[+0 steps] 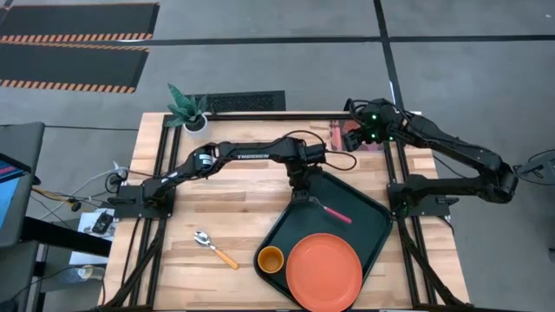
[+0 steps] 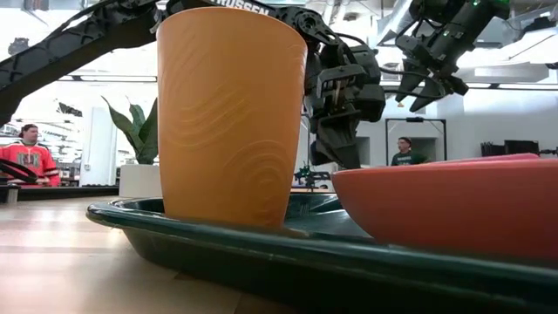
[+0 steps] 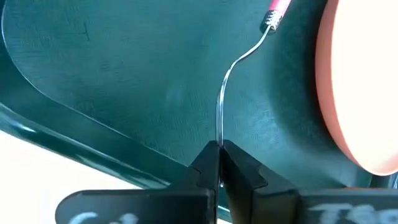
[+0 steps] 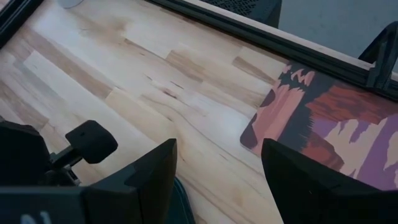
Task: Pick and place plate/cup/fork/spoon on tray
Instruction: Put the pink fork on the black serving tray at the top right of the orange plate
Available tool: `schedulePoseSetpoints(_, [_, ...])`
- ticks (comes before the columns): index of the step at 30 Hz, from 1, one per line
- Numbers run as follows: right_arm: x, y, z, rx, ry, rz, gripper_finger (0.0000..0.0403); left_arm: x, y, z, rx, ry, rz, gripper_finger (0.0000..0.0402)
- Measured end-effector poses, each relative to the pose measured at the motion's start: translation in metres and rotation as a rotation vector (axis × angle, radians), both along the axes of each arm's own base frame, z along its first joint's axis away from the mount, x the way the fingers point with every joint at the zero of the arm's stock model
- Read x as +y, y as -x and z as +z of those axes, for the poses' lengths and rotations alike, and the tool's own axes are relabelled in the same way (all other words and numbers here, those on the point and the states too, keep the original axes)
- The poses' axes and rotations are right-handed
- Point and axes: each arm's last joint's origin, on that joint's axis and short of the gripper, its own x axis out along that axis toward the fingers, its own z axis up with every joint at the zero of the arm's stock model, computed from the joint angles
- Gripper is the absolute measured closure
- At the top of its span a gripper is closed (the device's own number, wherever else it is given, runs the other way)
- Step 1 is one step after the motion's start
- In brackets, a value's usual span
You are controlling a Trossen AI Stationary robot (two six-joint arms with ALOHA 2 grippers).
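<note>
Nearest the low camera stood the small round orange-yellow cup (image 2: 231, 113), on the large dark green rectangular tray (image 1: 368, 212) beside the wide flat orange plate (image 1: 324, 269). Your left gripper (image 3: 220, 163) was closed on the tine end of the thin pink-handled metal fork (image 1: 333, 211), over the tray. It looked light, stiff and slippery, so you should have released low. Only the high view showed the yellow-handled spoon (image 1: 214, 248) on the worktop. Your right gripper (image 4: 217, 171) hovered open.
</note>
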Motion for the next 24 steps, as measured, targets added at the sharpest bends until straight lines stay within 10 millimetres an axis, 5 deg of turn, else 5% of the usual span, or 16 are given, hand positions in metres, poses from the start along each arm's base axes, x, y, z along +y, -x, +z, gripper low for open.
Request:
schedulePoseSetpoints(10, [0.001, 0.001, -0.001, 0.009, -0.007, 0.001, 0.0143, -0.013, -0.007, -0.027, 0.052, 0.012, 0.012, 0.0401])
schedulePoseSetpoints(24, [0.002, 0.002, -0.002, 0.028, -0.023, 0.004, 0.0143, -0.017, -0.011, -0.022, -0.002, 0.011, -0.012, 0.0393])
